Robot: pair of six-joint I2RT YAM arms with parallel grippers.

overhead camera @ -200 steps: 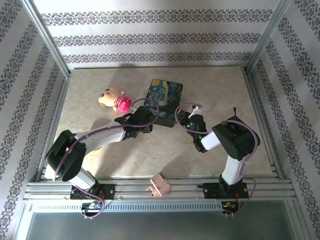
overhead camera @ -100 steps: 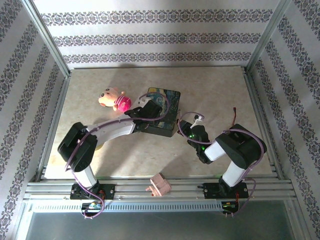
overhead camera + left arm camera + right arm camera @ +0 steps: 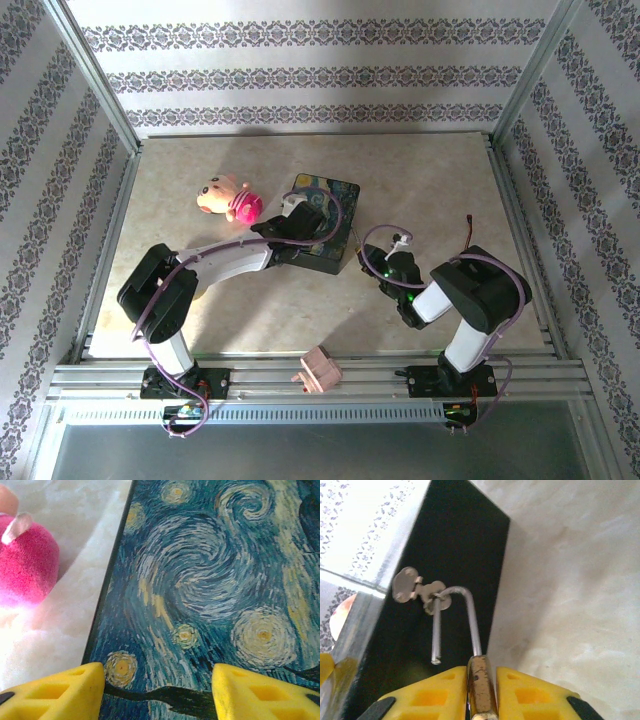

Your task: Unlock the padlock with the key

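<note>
The brass padlock stands edge-on between my right gripper's yellow fingers, which are shut on its body. Its silvery shackle is sprung: one leg runs into the body and the other ends free. The loop still hangs through the metal latch on the dark side of the painted box. My left gripper is open, low over the box's swirled blue lid near its left edge. In the top view it rests over the box, and the right gripper is at the box's right side. The key is hidden.
A plush toy with a pink body lies just left of the box, its pink part close to my left fingers. A small pink block sits on the front rail. Patterned walls and metal frame posts enclose the table.
My left arm has reached further over the box lid and its jaws have narrowed. The box has shifted towards the front and slightly left. The right arm has dropped lower, staying at the box's side.
</note>
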